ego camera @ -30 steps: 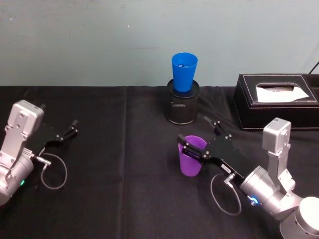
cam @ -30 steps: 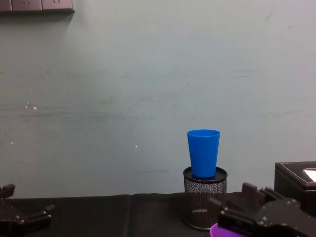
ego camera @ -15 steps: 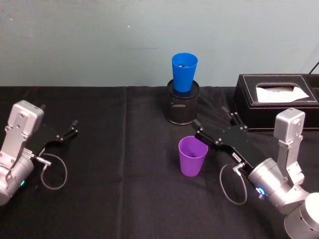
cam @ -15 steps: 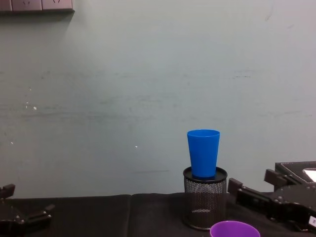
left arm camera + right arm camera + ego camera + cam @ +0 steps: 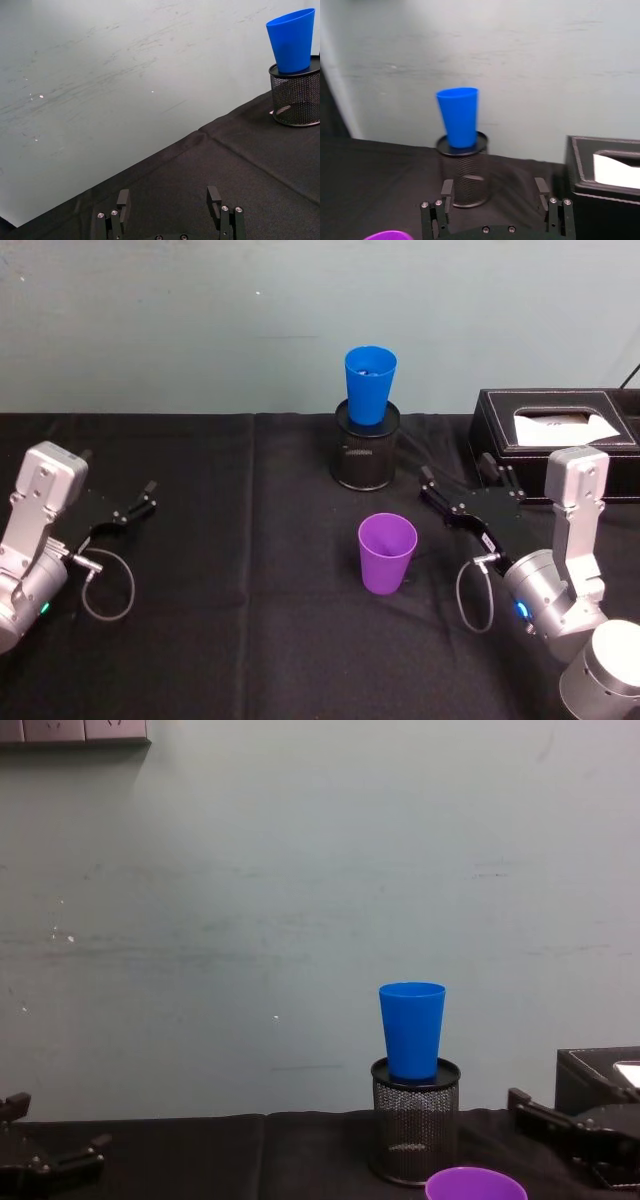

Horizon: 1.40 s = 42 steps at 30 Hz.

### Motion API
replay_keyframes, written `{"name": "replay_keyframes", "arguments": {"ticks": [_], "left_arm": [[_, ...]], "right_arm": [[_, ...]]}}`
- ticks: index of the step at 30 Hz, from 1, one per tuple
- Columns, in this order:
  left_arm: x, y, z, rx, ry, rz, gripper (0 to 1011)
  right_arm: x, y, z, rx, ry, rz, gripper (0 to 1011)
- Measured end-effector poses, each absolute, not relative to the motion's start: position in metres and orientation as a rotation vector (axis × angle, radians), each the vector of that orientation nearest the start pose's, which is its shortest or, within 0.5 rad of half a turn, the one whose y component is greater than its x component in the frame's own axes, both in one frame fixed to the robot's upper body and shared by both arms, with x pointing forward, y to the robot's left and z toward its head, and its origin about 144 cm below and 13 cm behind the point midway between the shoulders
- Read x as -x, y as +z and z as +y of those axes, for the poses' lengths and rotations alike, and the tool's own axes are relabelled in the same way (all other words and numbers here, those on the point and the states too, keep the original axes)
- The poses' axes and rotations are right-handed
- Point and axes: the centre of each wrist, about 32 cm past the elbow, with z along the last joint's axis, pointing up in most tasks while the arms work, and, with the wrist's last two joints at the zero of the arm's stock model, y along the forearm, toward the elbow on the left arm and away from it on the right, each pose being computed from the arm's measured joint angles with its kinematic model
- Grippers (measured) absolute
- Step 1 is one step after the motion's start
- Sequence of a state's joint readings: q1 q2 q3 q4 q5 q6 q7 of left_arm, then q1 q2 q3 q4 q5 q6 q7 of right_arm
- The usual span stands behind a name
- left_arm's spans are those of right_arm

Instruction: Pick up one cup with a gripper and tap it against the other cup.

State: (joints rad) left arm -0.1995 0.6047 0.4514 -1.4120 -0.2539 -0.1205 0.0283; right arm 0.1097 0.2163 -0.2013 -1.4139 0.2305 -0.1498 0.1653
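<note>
The purple cup (image 5: 387, 552) stands upright on the black table, free of any grip; its rim shows in the chest view (image 5: 476, 1184). The blue cup (image 5: 370, 385) sits upright on top of an upturned black mesh pen holder (image 5: 366, 455) behind it, also seen from the side (image 5: 411, 1030). My right gripper (image 5: 457, 472) is open and hovers to the right of the purple cup, apart from it, with nothing between its fingers (image 5: 493, 192). Far to the left, my left gripper (image 5: 118, 472) rests open and holds nothing (image 5: 168, 192).
A black tissue box (image 5: 555, 445) stands at the back right, just behind my right gripper. The table (image 5: 240, 640) is covered in black cloth and ends at a pale wall. A loose cable loop hangs by each wrist.
My right gripper has let go of the purple cup's rim and drawn back to the right. The cup stays standing in place. The left arm has not moved.
</note>
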Motion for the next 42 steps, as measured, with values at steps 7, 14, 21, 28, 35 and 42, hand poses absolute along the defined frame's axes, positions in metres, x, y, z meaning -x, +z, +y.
{"name": "replay_keyframes", "arguments": {"ticks": [7, 14, 21, 28, 35, 42], "left_arm": [[-0.489, 1.14, 0.31, -0.304, 1.248, -0.285, 1000], [-0.489, 1.14, 0.31, -0.304, 1.248, -0.285, 1000], [-0.489, 1.14, 0.31, -0.304, 1.248, -0.285, 1000], [-0.489, 1.14, 0.31, -0.304, 1.248, -0.285, 1000], [-0.489, 1.14, 0.31, -0.304, 1.248, -0.285, 1000], [-0.489, 1.14, 0.31, -0.304, 1.248, -0.285, 1000]], "right_arm": [[-0.49, 1.121, -0.234, 0.037, -1.352, -0.033, 1000], [-0.493, 1.114, -0.232, 0.074, -1.382, -0.014, 1000], [-0.493, 1.114, -0.232, 0.074, -1.379, -0.012, 1000], [-0.493, 1.114, -0.231, 0.075, -1.377, -0.014, 1000], [-0.493, 1.114, -0.231, 0.075, -1.377, -0.015, 1002], [-0.493, 1.114, -0.231, 0.075, -1.377, -0.016, 1002]]}}
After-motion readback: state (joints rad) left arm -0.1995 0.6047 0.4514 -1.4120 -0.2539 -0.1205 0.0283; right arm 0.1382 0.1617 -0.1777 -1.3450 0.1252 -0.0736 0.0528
